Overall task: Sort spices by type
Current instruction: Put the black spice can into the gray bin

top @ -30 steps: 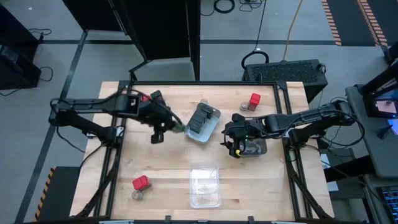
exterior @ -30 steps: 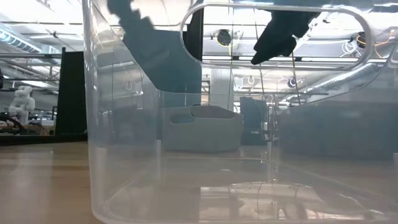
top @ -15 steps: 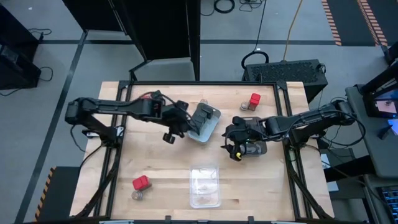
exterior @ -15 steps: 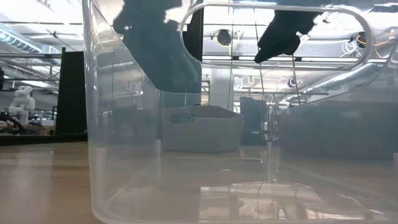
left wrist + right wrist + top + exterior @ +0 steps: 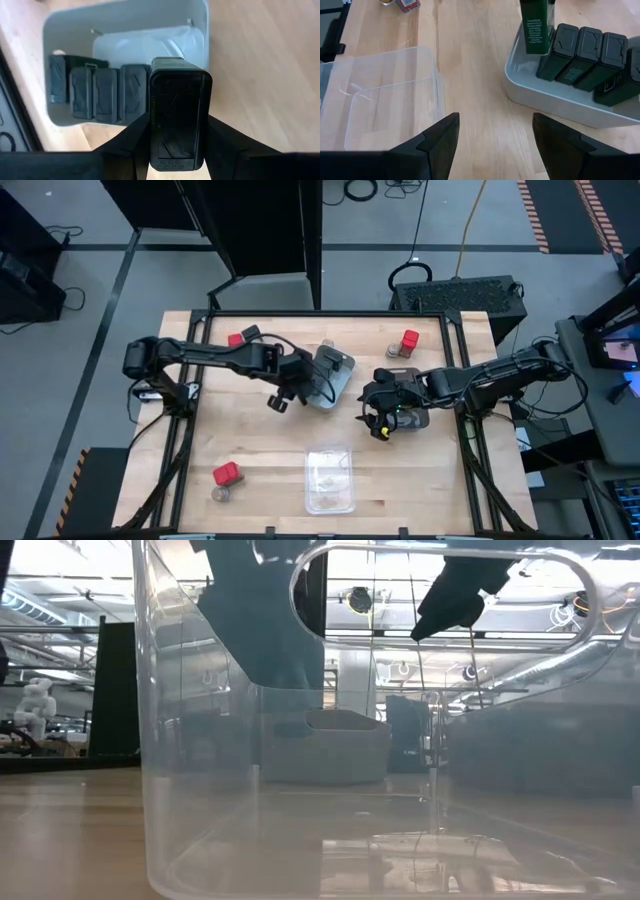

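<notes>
While the left hand (image 5: 176, 150) stays clamped on a dark block (image 5: 180, 120), it has moved over the grey tray (image 5: 335, 383), right hand (image 5: 495, 142) apart, unmoved beside the clear tray (image 5: 380, 95).

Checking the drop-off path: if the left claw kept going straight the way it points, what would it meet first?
Probably the grey tray. The left claw is shut on a dark spice block and points at the tray's free end, beside the row of dark blocks already inside. Depth is unclear.
</notes>
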Controlling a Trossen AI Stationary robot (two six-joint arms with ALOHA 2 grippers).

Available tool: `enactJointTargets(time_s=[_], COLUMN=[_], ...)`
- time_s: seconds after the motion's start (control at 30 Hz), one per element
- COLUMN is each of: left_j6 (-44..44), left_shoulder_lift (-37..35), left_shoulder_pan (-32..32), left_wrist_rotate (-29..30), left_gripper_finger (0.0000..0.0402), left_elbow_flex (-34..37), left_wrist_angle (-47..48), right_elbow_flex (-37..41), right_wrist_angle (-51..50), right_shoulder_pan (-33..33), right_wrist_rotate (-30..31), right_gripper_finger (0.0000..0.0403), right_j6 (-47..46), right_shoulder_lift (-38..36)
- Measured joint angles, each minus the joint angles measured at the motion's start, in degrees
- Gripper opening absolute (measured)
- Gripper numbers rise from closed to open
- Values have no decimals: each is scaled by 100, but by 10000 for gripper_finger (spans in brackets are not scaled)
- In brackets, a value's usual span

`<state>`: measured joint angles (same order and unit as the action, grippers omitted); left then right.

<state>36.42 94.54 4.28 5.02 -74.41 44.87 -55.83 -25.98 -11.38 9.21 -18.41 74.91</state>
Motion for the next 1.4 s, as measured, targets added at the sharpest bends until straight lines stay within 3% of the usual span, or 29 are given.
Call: enactJointTargets(time_s=[0.63,1.0,1.27,1.4], left_j6=[16,52,258,336], left_shoulder_lift=[366,364,361,361], left_shoulder_pan=[84,84,-66,-216], left_wrist_rotate=[300,326,1421,1457], left_gripper_finger=[153,232,240,240], left_elbow_flex=[2,2,2,-32], left_wrist_angle=[43,-39,-48,-68], right_elbow_flex=[0,0,0,0], right_wrist_angle=[-4,-4,-4,-4], right_shoulder_pan=[0,0,0,0], right_wrist_rotate=[0,0,0,0], right_gripper_finger=[238,238,238,238], right_j6=[-2,38,109,111], right_shoulder_lift=[0,0,0,0])
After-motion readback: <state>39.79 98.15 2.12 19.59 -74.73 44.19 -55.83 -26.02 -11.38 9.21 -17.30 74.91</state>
